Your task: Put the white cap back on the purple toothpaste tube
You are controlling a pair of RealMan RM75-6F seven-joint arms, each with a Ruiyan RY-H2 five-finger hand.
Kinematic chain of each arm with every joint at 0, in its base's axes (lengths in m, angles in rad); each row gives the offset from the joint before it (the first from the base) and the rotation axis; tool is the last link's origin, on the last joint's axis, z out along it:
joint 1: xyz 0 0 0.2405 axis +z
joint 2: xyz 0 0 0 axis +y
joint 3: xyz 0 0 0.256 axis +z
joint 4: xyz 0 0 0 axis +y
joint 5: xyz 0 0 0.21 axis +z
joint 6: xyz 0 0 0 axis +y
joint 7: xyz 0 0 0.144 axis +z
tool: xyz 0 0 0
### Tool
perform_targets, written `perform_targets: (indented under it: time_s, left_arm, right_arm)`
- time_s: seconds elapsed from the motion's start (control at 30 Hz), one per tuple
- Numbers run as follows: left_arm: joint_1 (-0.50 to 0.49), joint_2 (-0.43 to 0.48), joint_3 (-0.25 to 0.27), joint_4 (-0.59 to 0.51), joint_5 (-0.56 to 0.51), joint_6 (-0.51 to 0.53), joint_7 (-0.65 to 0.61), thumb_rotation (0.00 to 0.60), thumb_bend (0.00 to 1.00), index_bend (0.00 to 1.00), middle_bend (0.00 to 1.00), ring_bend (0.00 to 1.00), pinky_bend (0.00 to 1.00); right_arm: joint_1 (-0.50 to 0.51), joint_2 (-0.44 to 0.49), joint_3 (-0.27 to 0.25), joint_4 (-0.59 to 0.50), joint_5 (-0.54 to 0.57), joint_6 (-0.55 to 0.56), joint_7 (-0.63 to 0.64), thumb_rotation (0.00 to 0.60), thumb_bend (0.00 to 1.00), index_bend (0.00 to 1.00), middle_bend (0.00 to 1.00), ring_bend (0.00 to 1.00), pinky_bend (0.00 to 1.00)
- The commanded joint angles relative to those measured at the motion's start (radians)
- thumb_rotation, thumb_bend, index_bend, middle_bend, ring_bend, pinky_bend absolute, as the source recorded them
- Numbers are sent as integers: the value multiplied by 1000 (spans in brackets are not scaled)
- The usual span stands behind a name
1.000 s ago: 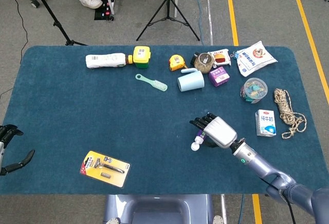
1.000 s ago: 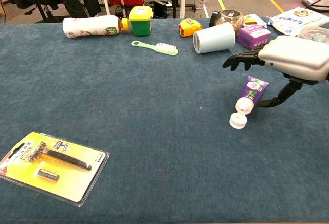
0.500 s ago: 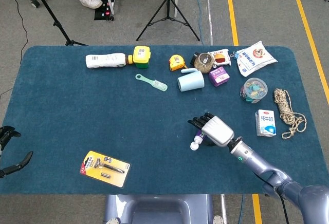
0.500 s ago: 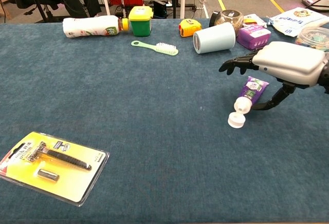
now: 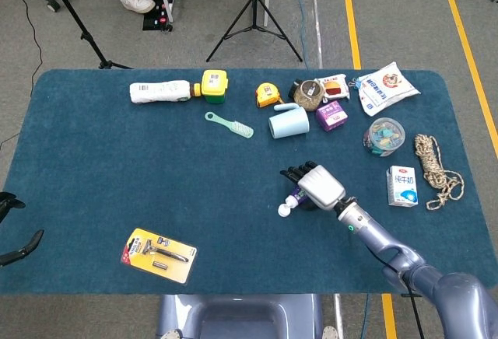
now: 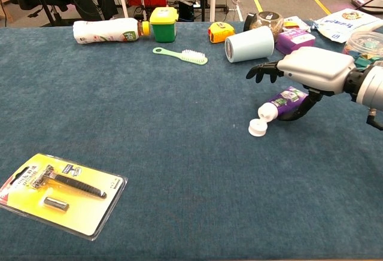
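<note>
Nearest the robot, a carded razor pack [image 6: 61, 193] lies flat on the blue bench [image 6: 167, 129], well apart from the work. The left hand [image 5: 17, 238] shows only as dark fingers at the bench's edge in the head view; they are spread apart, and nothing shows in them. Further out, the white cap [image 6: 258, 129] sits open on the cloth, hanging at the nozzle of the purple toothpaste tube [image 6: 281, 102], which lies on its side under the right hand [image 6: 311, 69]. That hand's thumb reaches down beside the tube while the other fingers [image 6: 261, 70] stretch forward, apart, over nothing; whether the tube is truly pinched is hidden by the palm. The risk, as I judge it, is that the tube slides along the cloth rather than lifting, or the cap twists aside when pressed and fails to seat. Beyond lie a pale blue cup [image 6: 249, 43], a green brush [image 6: 179, 55] and a white bottle [image 6: 108, 30].
</note>
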Motion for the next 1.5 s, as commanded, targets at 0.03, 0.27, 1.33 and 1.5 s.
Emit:
perform_targets:
  time_s: [0.03, 0.27, 1.33, 1.5]
  left_arm:
    - [2, -1, 0, 10, -3, -1, -10, 298, 239, 334, 287, 228, 349]
    - [7, 2, 1, 22, -4, 4, -29, 299, 239, 333, 287, 228, 349]
    - [3, -6, -2, 23, -3, -6, -31, 299, 239, 333, 287, 228, 349]
    - [-6, -12, -5, 23, -6, -17, -26, 298, 239, 333, 287, 228, 349]
  right_arm:
    - [23, -8, 20, -1, 28, -43, -21, 517, 263, 147, 244, 325, 281]
    - [55, -4, 55, -37, 95, -132, -46, 526, 263, 204, 269, 329, 281]
    - [71, 89, 35, -187, 167, -242, -117, 554, 263, 433, 433, 463, 352]
    - [70, 126, 34, -238, 190, -279, -138, 554, 262, 438, 439, 466, 353]
